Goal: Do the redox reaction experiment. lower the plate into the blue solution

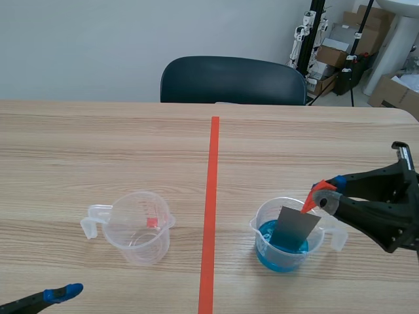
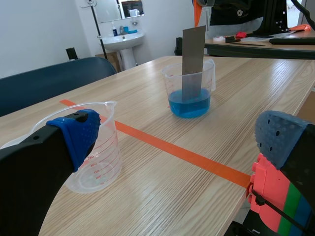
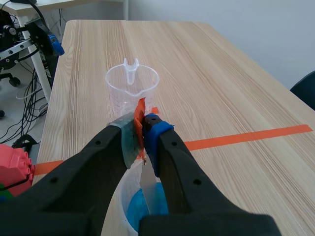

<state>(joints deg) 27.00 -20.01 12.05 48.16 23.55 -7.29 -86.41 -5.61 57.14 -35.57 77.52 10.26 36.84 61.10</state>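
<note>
The right gripper [image 1: 325, 194] is pinched on a small orange tab [image 1: 313, 199] at the top corner of the grey plate [image 1: 296, 229]. The plate stands tilted in a clear cup [image 1: 260, 237] just to the right of the orange tape line [image 1: 211, 216], with its lower end in the blue liquid [image 2: 189, 104]. On the other side of the tape line stands a second clear cup [image 1: 139, 229] with nothing in it. The left gripper [image 2: 180, 140] is near it, fingers spread and holding nothing.

Before me, the light wood-grain table [image 1: 98, 144] bears an empty clear plastic measuring cup [image 1: 139, 227] and, well apart, a clear plastic cup of blue liquid [image 1: 275, 255].
</note>
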